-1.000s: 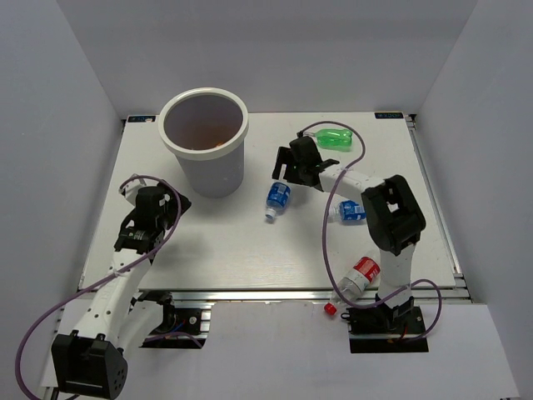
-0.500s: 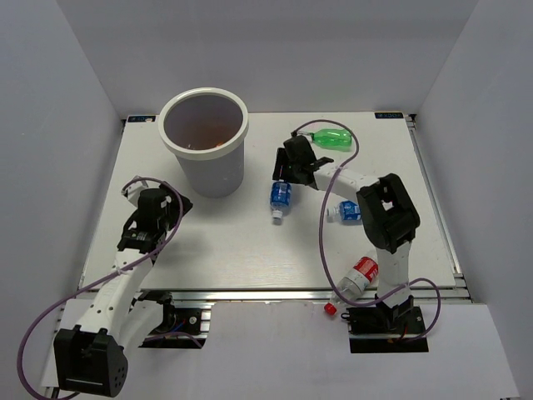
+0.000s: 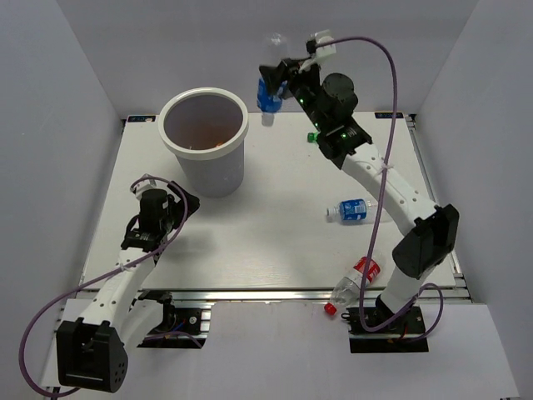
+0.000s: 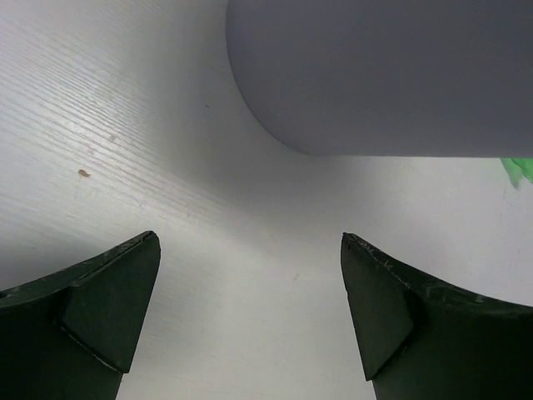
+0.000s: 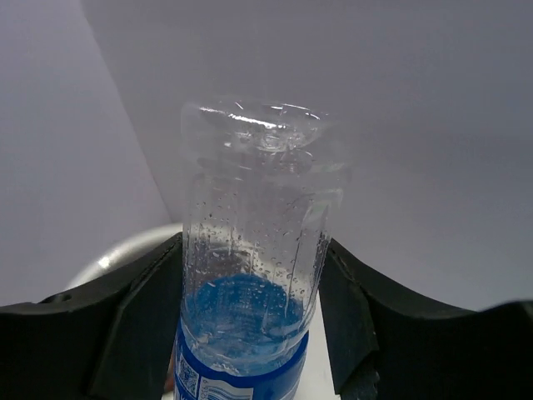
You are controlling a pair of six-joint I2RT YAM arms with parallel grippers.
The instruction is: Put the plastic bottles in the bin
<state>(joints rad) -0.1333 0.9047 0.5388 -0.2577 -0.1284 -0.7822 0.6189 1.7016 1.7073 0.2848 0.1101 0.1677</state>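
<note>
Right end effector clamps a blue-labelled clear bottle, print unreadable, raised just right of the bin. Left end effector gapes apart over the bench.

White bench. White bin stands upright at 10 o'clock. Blue-label bottle on its side at 3. Red-label bottle at 5, cap end past the near edge. Green bottle at 1, mostly hidden.

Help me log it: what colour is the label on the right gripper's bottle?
Blue, on the clear bottle; right wrist view shows it best.
</note>
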